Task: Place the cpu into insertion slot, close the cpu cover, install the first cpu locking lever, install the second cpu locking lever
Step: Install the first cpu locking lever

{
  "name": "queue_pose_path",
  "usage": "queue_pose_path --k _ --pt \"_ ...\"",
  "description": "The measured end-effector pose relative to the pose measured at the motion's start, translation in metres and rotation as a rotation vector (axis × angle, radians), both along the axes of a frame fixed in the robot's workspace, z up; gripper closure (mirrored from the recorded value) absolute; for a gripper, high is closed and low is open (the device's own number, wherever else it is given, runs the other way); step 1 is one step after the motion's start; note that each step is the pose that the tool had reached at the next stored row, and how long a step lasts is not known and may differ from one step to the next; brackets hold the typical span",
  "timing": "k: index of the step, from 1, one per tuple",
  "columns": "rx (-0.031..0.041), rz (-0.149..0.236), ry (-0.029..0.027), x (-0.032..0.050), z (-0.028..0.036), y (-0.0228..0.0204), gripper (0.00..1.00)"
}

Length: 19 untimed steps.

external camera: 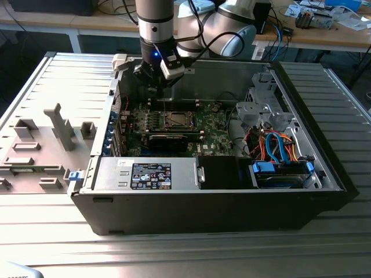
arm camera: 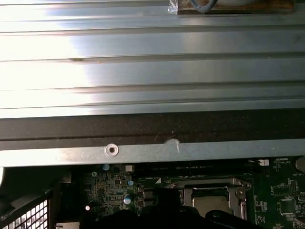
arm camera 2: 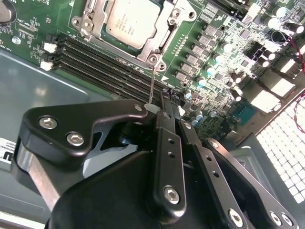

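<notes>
Jaws of the gripper (arm camera 2: 153, 106) are pinched together on a thin metal locking lever (arm camera 2: 151, 83), above the motherboard (arm camera 2: 228, 57). Nearby, the cpu (arm camera 2: 131, 21) sits in the insertion slot (external camera: 175, 120), with the cpu cover (arm camera 2: 159, 40) lying flat around it.

One open black computer case (external camera: 220, 208) holds one green circuit board (external camera: 208, 124). On it sit one square silvery-grey cpu (arm camera 2: 131, 21) under one thin silver metal cpu cover (arm camera 2: 159, 40), and several long black memory slots (arm camera 2: 105, 64). One black gripper (arm camera 2: 164, 112) hovers above.
</notes>
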<state>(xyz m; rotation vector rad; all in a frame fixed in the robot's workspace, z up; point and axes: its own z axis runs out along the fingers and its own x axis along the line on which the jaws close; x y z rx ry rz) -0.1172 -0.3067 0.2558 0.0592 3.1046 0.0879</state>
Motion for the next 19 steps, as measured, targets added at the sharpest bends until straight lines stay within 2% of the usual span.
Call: queue_pose_path --k 19 --pt "0.0 0.001 0.0006 0.0125 0.0 0.0 0.89"
